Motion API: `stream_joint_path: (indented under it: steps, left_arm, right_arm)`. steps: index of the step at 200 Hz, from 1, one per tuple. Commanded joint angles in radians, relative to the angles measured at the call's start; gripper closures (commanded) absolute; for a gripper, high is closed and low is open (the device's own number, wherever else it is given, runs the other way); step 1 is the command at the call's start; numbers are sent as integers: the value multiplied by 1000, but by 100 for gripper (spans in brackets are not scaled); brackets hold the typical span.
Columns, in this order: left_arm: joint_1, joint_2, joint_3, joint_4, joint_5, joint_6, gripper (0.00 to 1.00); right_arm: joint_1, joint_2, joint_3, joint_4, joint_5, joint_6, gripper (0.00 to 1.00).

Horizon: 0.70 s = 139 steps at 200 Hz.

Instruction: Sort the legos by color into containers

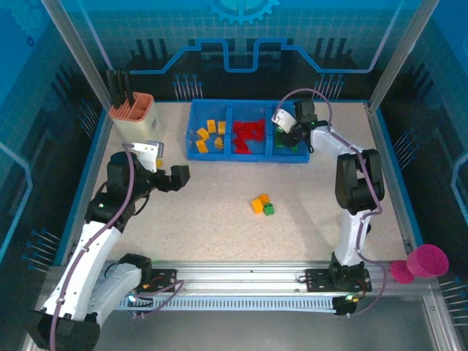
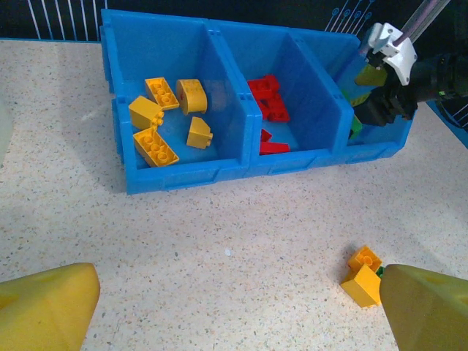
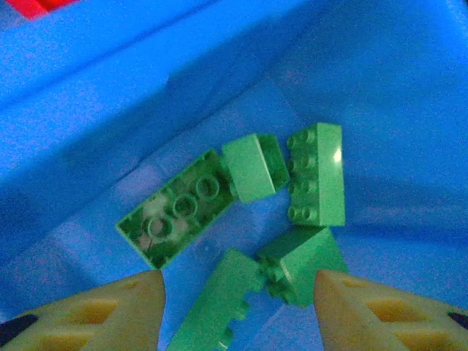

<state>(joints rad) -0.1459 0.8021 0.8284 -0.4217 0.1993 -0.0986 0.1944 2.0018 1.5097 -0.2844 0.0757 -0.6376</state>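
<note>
Inside the right compartment of the glossy blue tray (image 1: 248,155), studded green legos (image 3: 316,183) lie jumbled under the right gripper (image 1: 286,133), its jaws spread and empty. Over the speckled table (image 1: 212,223) the left gripper (image 1: 179,177) hangs with jaws parted too; 3 loose bricks (image 1: 261,205) huddle mid-table.

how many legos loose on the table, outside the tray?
3, clustered mid-table in front of the blue tray: a yellow-orange brick, a second yellow-orange brick behind it, a green brick beside them. Others may be hidden.
</note>
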Motion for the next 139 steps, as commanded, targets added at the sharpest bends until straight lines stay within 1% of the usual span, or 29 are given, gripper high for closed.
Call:
stream_joint_path:
  steps: [1,14,26,47,64,75,86,100,110,119,139]
  left_arm:
    - [9,-12,3,-6,7,3,1]
    - [9,-15,5,-6,5,2,1]
    - [9,-19,5,-6,3,1,1]
    - [10,-24,4,-5,-1,2,1]
    - [9,-20,4,-2,2,1,1]
    - [9,-14,5,-2,5,-1,1]
    - [9,-9,5,-2,3,0,0]
    - [9,0,7,-3,5,-1,1]
    - [9,4,9,-3,3,-1,0]
    - [10,8,10,-3,2,-1,1]
    - [10,15,12,-2,1,-2,1]
  right_arm:
    - [-14,-122,-37,-2,-2,51,41]
    - [-5,-193,-69,-8,7,82,39]
    - [10,-271,-110,-6,42,110,37]
    - [38,-427,-227,-9,66,154,35]
    - [71,-575,-340,11,138,228,33]
    - [88,-668,-398,-7,148,315,30]
    - [101,-751,-432,-59,159,446,30]
    - [121,-842,-467,-144,141,608,33]
    - [141,-904,-501,-190,132,711,33]
    - [159,-946,-535,-235,104,792,33]
    - [218,-989,-613,-330,91,985,33]
